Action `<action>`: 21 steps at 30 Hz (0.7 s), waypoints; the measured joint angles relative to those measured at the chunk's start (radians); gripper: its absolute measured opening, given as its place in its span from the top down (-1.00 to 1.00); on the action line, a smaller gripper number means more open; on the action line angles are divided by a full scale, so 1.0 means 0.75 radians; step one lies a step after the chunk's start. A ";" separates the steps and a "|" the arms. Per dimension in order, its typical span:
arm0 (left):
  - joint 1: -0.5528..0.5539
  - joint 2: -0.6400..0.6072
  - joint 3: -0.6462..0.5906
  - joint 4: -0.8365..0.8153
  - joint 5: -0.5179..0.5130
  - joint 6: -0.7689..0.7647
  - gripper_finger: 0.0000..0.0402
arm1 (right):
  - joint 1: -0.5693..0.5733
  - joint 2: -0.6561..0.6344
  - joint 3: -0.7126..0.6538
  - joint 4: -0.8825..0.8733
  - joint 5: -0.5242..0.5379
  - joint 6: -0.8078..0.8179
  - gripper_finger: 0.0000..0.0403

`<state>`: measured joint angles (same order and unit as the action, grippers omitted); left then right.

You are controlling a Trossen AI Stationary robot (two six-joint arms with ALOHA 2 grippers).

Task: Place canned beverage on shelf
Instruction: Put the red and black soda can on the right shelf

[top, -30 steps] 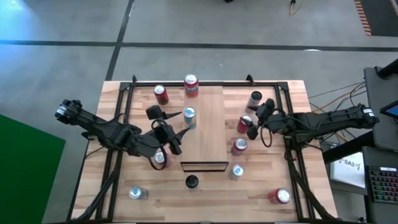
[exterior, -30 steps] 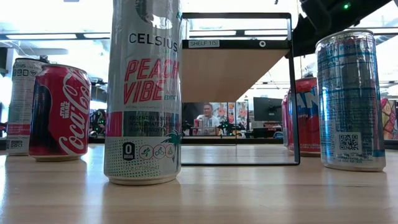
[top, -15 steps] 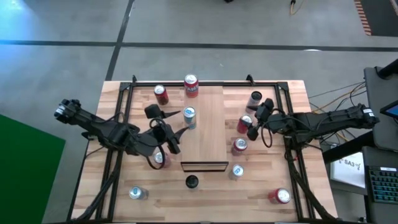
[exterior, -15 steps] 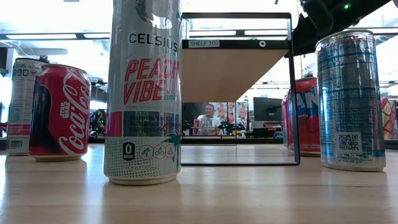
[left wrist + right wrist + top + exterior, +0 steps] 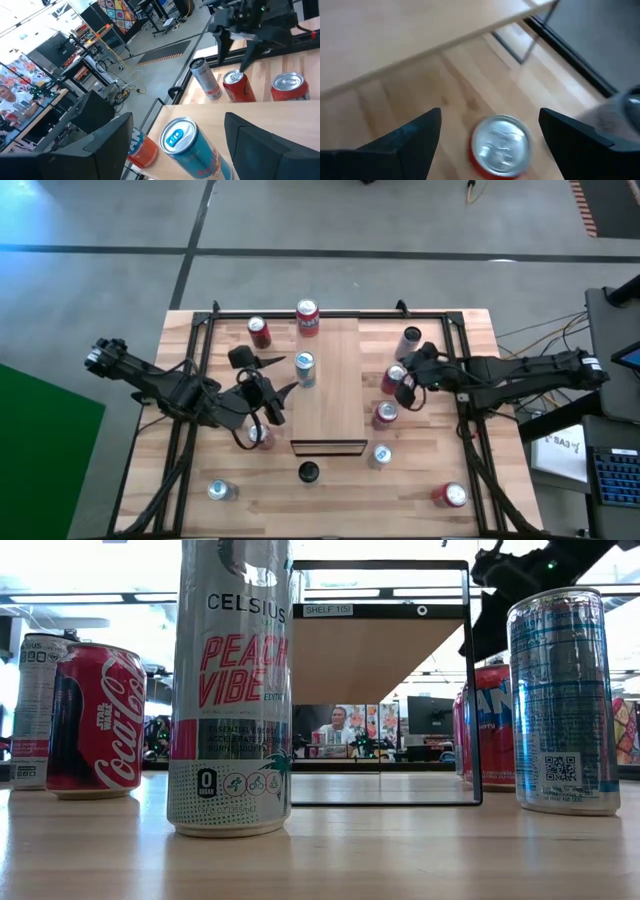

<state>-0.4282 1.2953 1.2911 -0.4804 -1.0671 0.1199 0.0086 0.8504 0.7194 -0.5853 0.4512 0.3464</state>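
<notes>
My left end effector hangs released over the left half of the table, its fingers spread just beside the left long edge of the shelf. Past those fingers, in the left wrist view, the blue can stands on the shelf near that same edge, and I cannot tell whether either finger touches it. In the high view that blue can sits upright on the shelf's left side, toward the table's far edge.

My right end effector is also released, with nothing between its fingers. It hovers over a red can that stands on the table just off the shelf's right long edge; the right wrist view looks down on that red can, its silver top showing between my 2 dark fingers with gaps on both sides.

An orange-red can stands at the shelf's far end. Another red can stands on the table near the shelf's right edge, closer to the dark-edged near end
</notes>
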 joint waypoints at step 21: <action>0.009 -0.112 -0.177 0.022 0.000 -0.128 -0.39 | -0.032 0.048 0.039 -0.151 -0.089 -0.285 -0.61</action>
<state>-0.4213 1.2113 1.1581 -0.4635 -1.0669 0.0241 -0.0151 0.8864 0.7486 -0.6982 0.3843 0.1326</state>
